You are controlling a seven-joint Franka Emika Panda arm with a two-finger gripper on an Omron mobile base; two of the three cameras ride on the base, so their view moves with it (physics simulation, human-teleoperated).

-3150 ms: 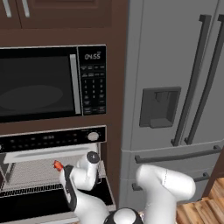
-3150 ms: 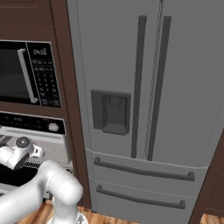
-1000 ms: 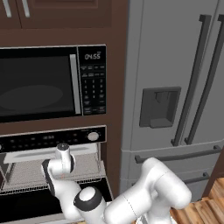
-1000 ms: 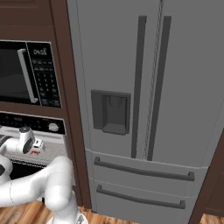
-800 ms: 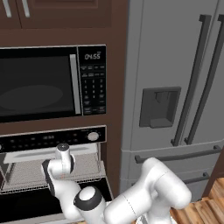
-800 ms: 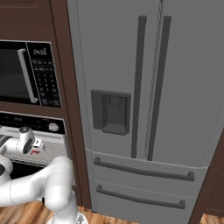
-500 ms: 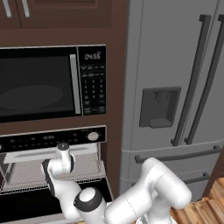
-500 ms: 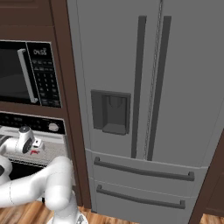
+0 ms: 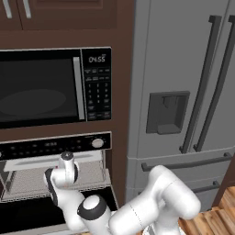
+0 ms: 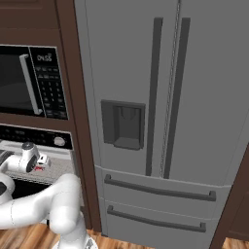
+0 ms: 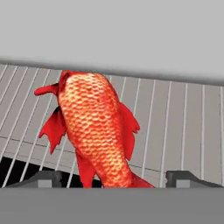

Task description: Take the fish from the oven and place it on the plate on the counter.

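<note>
The red-orange fish (image 11: 94,127) lies on the wire rack (image 11: 183,118) inside the oven (image 9: 50,148), whose door hangs open. My gripper (image 11: 113,179) is open, one dark fingertip (image 11: 43,178) on each side of the fish's tail and neither touching it. From the left base view my hand (image 9: 67,170) reaches into the oven cavity just under the control strip and its white knob (image 9: 97,142). In the right base view the hand (image 10: 26,158) sits over the rack with a sliver of red fish (image 10: 39,168) beside it. The plate and the counter are out of view.
A black microwave (image 9: 41,87) sits right above the oven. The tall grey fridge (image 10: 160,97) stands to the right, beyond a brown cabinet post (image 9: 120,114). The lowered oven door (image 9: 23,218) juts out below my hand. Wood floor (image 9: 215,220) lies at the lower right.
Since three seconds ago the hand, already at the oven rack by the fish, has shifted a little. Over the last second it has barely moved.
</note>
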